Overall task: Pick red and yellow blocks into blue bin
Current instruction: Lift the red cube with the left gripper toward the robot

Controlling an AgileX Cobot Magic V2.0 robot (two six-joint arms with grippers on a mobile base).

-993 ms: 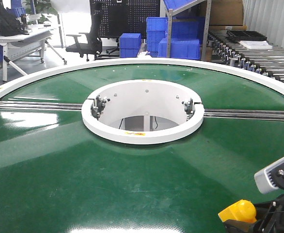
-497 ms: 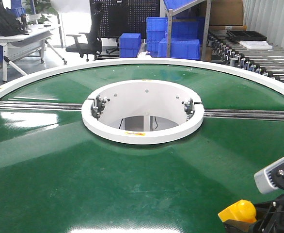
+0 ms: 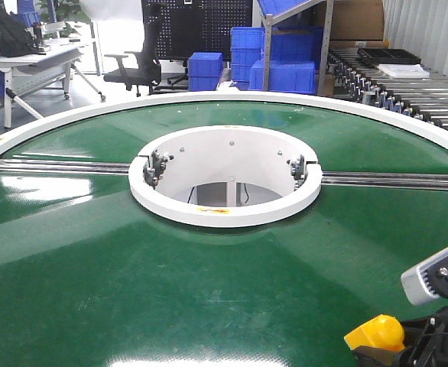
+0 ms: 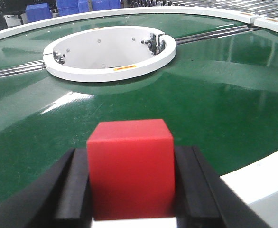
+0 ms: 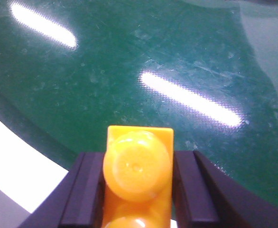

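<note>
Gripping a red cube (image 4: 129,173), the left claw (image 4: 130,211) has its two black fingers (image 4: 70,190) pressed flat against the cube's sides. The cube sits square between them, top face level, above the white outer rim of the table (image 4: 267,180).

Right claw (image 5: 138,213): closed on the yellow brick (image 5: 138,173), one black finger (image 5: 84,190) tight on each long side. The studs face the wrist camera. One stud shows whole; the second is cut off by the bottom edge.

From the front, the yellow brick (image 3: 377,334) shows at about 5 o'clock from the white centre ring (image 3: 224,210), low over the green table top (image 3: 117,290), with the right claw (image 3: 426,348) dark and partly out of view beside it. The left claw does not appear in this view.

Behind the table: stacked blue crates (image 3: 281,76) at 12 o'clock, a roller conveyor (image 3: 407,84) at 2 o'clock and a black office chair (image 3: 132,69) at 11 o'clock.
</note>
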